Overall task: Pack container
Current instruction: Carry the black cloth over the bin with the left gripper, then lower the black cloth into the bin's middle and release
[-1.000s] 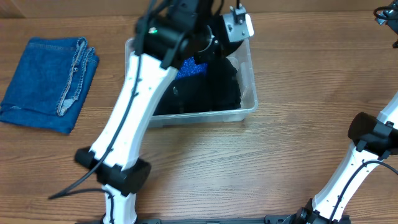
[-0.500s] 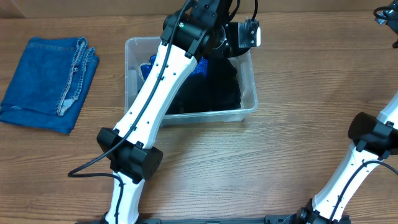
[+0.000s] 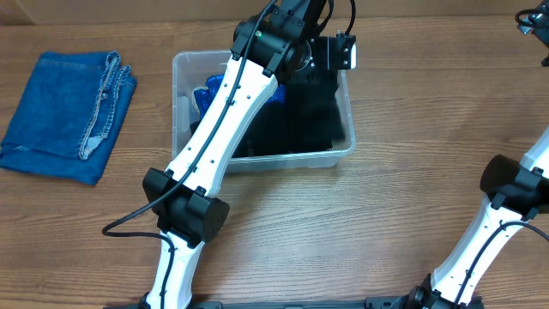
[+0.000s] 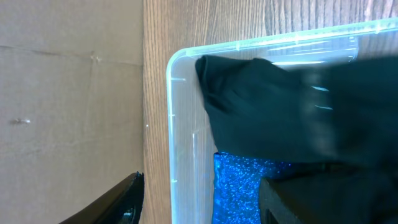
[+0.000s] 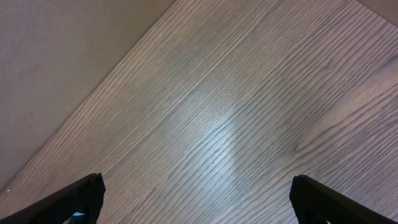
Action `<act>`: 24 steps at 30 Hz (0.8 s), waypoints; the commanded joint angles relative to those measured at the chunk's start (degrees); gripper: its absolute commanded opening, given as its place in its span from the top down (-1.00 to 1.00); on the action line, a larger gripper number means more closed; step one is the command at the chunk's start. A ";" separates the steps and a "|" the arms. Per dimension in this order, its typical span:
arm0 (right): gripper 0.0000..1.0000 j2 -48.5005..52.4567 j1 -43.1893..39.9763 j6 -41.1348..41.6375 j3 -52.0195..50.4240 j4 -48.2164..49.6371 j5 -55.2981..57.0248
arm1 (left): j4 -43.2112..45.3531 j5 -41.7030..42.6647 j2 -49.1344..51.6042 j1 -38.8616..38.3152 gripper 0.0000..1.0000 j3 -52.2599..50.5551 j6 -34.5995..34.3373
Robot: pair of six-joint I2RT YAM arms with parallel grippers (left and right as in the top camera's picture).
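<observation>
Gaping above container [image 4: 179,124] wall, left gripper [image 4: 200,186]; right gripper [image 5: 196,183] wide, empty.

1 clear container [image 3: 283,161]. 1 black fabric mass [image 3: 300,120], 1 blue glittery item [image 3: 210,90]. 1 folded denim piece [image 3: 64,103]. 2 arms: left arm [image 3: 216,137], right arm [image 3: 482,245].

Clear glossy plastic container [image 3: 292,160]; matt wood-grain table [image 3: 343,232]; denim jeans [image 3: 69,107].

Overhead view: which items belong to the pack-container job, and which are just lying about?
Job: clear rectangular plastic container; black cloth and sparkly blue fabric lying inside it; left gripper, open over its far end.
Lying about: folded blue denim garment on the wooden table left of the container, possibly awaiting packing; right gripper, open above the table.
</observation>
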 commanded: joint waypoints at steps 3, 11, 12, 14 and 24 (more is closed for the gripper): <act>-1.00 -0.83 0.00 -0.37 0.07 0.11 -0.46 | -0.15 2.38 0.26 -1.05 -0.20 0.87 -5.01; -1.00 -0.83 0.00 -0.37 0.07 0.11 -0.46 | -0.79 2.40 0.46 -1.38 0.53 0.90 -22.84; -1.00 -0.83 0.00 -0.37 0.07 0.11 -0.46 | -0.50 2.40 0.76 -1.09 0.75 0.87 -25.42; -1.00 -0.83 0.00 -0.37 0.07 0.11 -0.46 | 0.61 2.40 1.90 -0.61 0.92 0.87 -30.25; -1.00 -0.83 0.00 -0.37 0.07 0.11 -0.46 | 4.96 1.86 12.90 -0.44 0.92 0.87 -46.21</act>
